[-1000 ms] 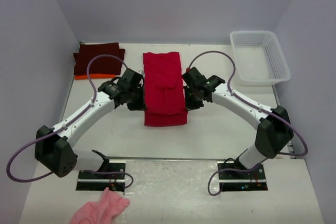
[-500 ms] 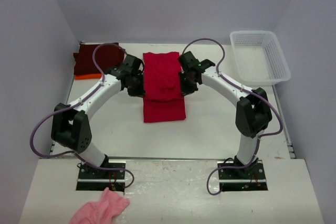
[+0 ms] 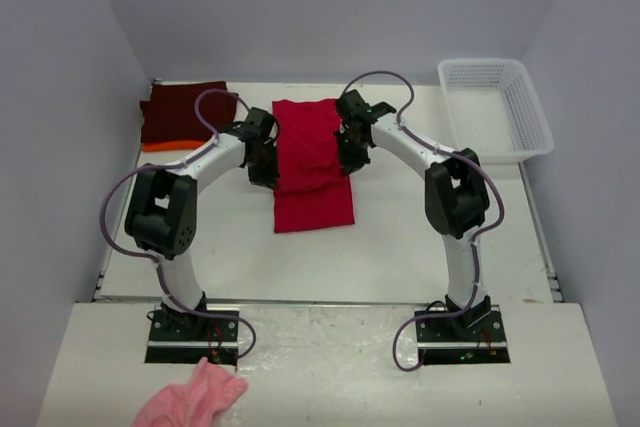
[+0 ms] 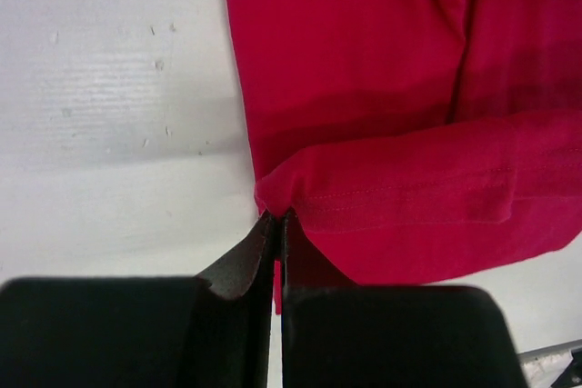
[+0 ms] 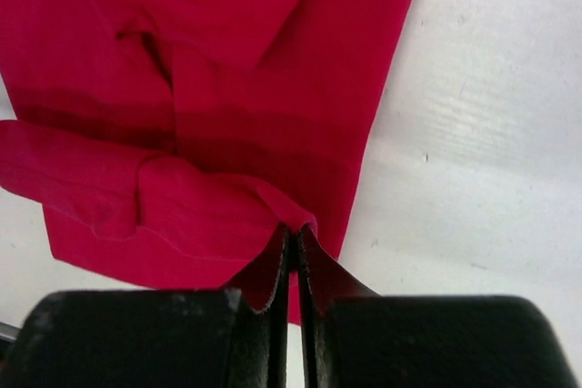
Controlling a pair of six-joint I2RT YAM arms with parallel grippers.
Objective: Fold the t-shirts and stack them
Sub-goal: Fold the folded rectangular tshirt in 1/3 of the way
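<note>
The bright red t-shirt lies in a long strip at the table's middle, its near end folded up over itself. My left gripper is shut on the fold's left corner. My right gripper is shut on the fold's right corner. Both hold the red hem low over the shirt. The dark maroon t-shirt lies folded at the back left on top of the orange t-shirt, of which only a thin edge shows.
A white plastic basket stands at the back right. A small pink fluffy cloth lies on the near ledge by the left arm's base. Walls close in the table on the left, back and right.
Both grippers have carried the red shirt's near hem away from me toward the back, so the folded part is longer and the arms stretch further out.
</note>
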